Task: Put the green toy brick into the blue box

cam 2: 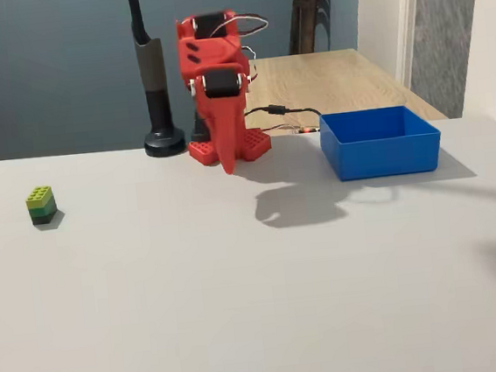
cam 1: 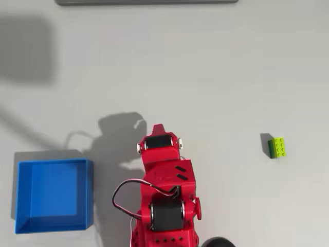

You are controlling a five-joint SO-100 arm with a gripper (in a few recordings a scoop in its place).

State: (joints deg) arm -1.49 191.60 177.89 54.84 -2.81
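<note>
One green toy brick (cam 1: 278,147); one blue box (cam 1: 88,193)

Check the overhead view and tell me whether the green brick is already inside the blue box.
No: the green toy brick sits on the bare table, far right of the blue box.

Bright, even light; the red arm (cam 1: 163,190) casts soft grey shadows (both views sharp) on the table (cam 1: 231,77).

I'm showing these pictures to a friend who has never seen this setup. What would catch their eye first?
The bright red arm, folded up at the edge of the pale table with its claw pointing down. Next, the blue box, to the arm's right in the fixed view and with nothing in it in the overhead view. Last, the tiny green toy brick, alone far off on the other side.
</note>
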